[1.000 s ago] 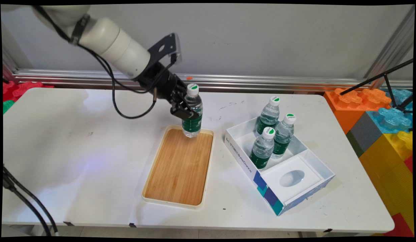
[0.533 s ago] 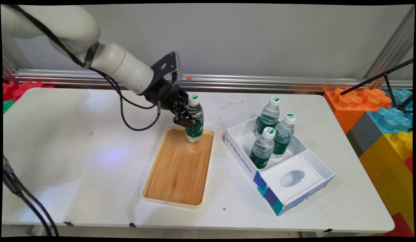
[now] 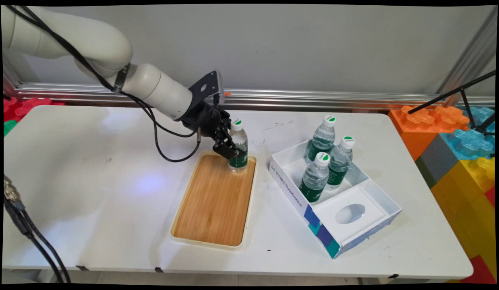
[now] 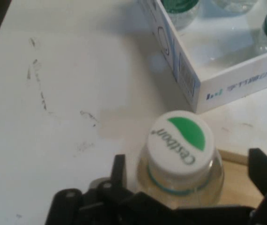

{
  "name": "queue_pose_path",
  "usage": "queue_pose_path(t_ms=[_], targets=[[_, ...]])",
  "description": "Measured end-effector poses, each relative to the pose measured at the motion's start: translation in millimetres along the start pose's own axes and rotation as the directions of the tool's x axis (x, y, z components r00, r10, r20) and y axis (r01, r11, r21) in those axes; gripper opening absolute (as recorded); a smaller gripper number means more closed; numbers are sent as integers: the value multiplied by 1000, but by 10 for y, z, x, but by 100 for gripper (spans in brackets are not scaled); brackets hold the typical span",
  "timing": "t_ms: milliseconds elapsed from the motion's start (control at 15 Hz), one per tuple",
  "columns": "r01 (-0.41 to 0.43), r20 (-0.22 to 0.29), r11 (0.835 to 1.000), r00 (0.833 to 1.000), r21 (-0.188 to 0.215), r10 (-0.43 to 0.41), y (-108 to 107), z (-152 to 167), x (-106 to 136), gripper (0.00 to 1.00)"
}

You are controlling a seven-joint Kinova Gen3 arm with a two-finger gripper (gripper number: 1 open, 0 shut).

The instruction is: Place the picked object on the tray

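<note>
From my seat, nearest me on the bench (image 3: 92,193) is the wooden tray (image 3: 213,205), bare over its near half. At its 1 o'clock corner stands the water bottle (image 3: 238,146), upright, with the hand (image 3: 230,150) open wide round its green label; in the hand view I see the fingers (image 4: 119,176) on either side of the bottle just below the cap. Over the last second the bottle has come down from above the tray and shifted slightly toward 3 o'clock; its base now looks to be on the wood, though I can't confirm contact. At 3 o'clock of the tray sits the white box (image 3: 334,213) holding three more bottles (image 3: 315,177).
</note>
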Motion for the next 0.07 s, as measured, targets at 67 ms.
queue_pose_path(t_ms=[67], targets=[[1, 1, 1000, 1000, -1, -1, -5, 12, -6, 100]])
